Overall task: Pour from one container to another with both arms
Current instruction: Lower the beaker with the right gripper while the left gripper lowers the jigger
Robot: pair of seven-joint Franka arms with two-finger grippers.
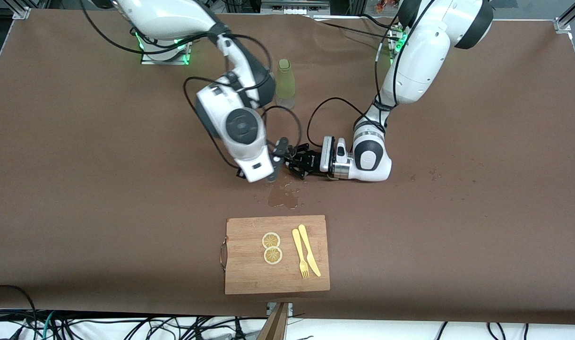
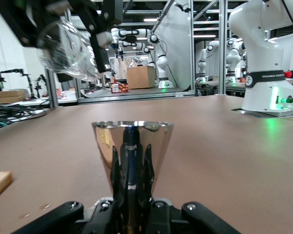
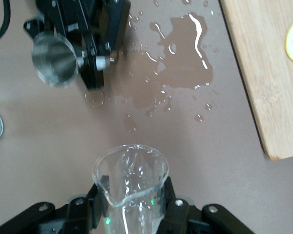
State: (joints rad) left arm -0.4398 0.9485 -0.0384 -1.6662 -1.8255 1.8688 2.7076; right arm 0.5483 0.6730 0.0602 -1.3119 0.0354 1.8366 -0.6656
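Two white robot arms meet near the middle of a brown surface (image 1: 79, 189).

The right arm enters from the upper left of the front view. Its right hand (image 3: 132, 207) is clamped on a clear glass beaker (image 3: 130, 175), which it holds in the air over the bare brown surface. In the right wrist view the beaker's spouted rim fills the lower centre of the frame and droplets cling to its inside. In the left wrist view the same beaker (image 2: 68, 46) shows tilted at the upper left of the frame.

The left arm enters from the upper right of the front view and lies low, with its wrist almost level with the surface. Its left hand (image 2: 131, 161) is clamped on a small shiny metal cone-shaped cup (image 2: 133, 146), wide mouth up, at the centre of the left wrist view. In the right wrist view this cup (image 3: 52, 59) sits at the upper left of the frame.

A puddle of spilled liquid (image 1: 282, 194) with scattered drops wets the surface just below the two hands in the front view.

Lower still in that view lies a wooden cutting board (image 1: 249, 274) with a metal handle. On it rest two lemon slices (image 1: 271, 248) touching each other and, beside them, a yellow fork (image 1: 300, 252) and a yellow knife (image 1: 310, 250).

A pale green bottle (image 1: 285, 82) stands upright at the upper centre of the front view, between the two arms.
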